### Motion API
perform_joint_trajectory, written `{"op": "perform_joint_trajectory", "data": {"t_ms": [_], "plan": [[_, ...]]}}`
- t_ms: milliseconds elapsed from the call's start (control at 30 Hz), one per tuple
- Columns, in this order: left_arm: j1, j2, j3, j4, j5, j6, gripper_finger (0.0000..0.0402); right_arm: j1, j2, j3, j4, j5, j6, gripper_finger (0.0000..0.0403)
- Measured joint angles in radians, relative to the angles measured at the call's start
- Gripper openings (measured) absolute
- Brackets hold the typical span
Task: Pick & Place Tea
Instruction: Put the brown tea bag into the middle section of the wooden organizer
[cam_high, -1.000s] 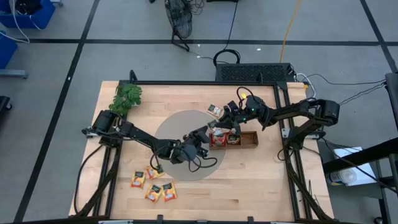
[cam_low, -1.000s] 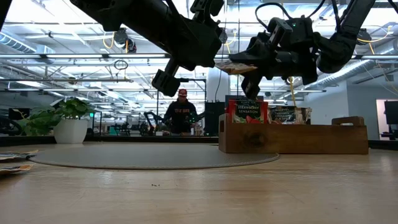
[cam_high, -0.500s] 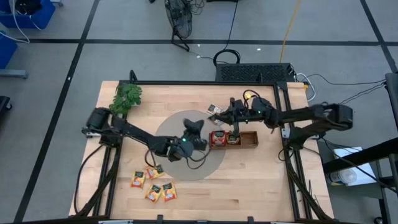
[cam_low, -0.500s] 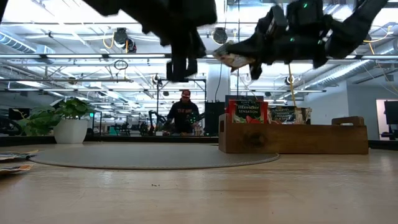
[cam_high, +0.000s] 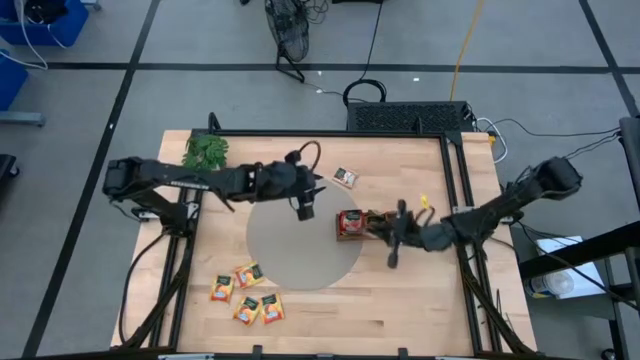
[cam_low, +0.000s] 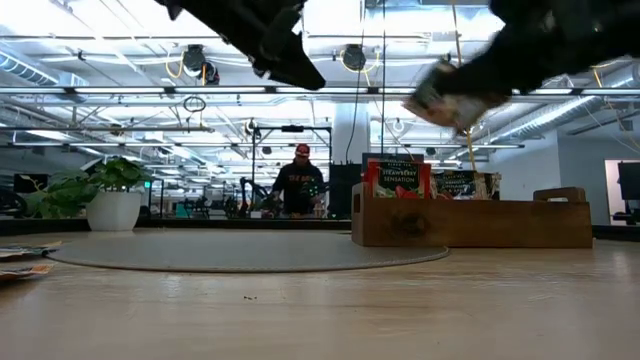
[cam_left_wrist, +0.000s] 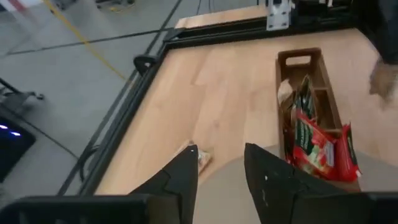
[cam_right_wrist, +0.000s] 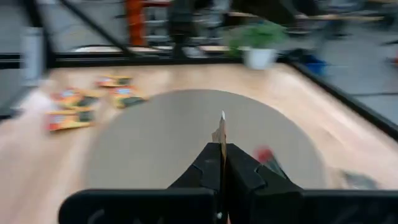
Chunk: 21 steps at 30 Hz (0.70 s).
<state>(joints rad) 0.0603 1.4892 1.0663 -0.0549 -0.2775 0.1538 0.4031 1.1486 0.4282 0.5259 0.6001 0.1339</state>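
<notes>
My right gripper (cam_high: 385, 237) hangs over the near side of the wooden tray (cam_high: 402, 226), shut on one tea sachet (cam_right_wrist: 222, 132), which also shows in the low view (cam_low: 445, 98). Red sachets (cam_high: 350, 224) stand in the tray's left end. My left gripper (cam_left_wrist: 221, 169) is open and empty above the far part of the round grey mat (cam_high: 290, 255), left of the tray. A grey-white sachet (cam_high: 346, 177) lies flat on the table beyond the mat. Several orange sachets (cam_high: 245, 295) lie flat near the front left. My right gripper pinches the sachet's two flat faces (cam_right_wrist: 222, 149) between its two fingers, and its upper edge sticks out past the fingertips. The fingers come from the table's right, roughly level. The sachet is lifted clear, high above the tray.
A green leafy sprig (cam_high: 205, 152) sits at the far left corner. A black frame (cam_high: 455, 190) borders the table. A person (cam_low: 297, 185) stands in the room beyond the far edge. Bare wood lies right of the orange sachets along the near edge.
My right gripper has carried the sachet from over the tray's far side toward the table's near edge and to the right. My left gripper has drawn back from the tray's left end across the mat toward the far edge. The sachets on the table and in the tray have stayed put.
</notes>
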Motion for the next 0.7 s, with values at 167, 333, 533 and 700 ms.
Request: {"op": "perform_joint_trajectory", "data": {"t_ms": [167,333,533,700], "plan": [[0.040,0.024,-0.001,0.061,0.057,-0.003,0.0136,0.116,0.072,-0.167,0.255,0.331,0.067,0.0000],[0.044,0.022,0.001,0.092,0.057,-0.004,0.0136,0.120,0.177,-0.272,0.511,0.369,0.092,0.0000],[0.038,0.023,0.000,0.107,0.057,-0.007,0.0136,0.062,0.311,-0.249,0.583,0.290,0.085,0.0000],[0.038,0.023,0.000,0.106,0.056,-0.022,0.0136,0.026,0.408,-0.183,0.584,0.260,0.032,0.0000]]}}
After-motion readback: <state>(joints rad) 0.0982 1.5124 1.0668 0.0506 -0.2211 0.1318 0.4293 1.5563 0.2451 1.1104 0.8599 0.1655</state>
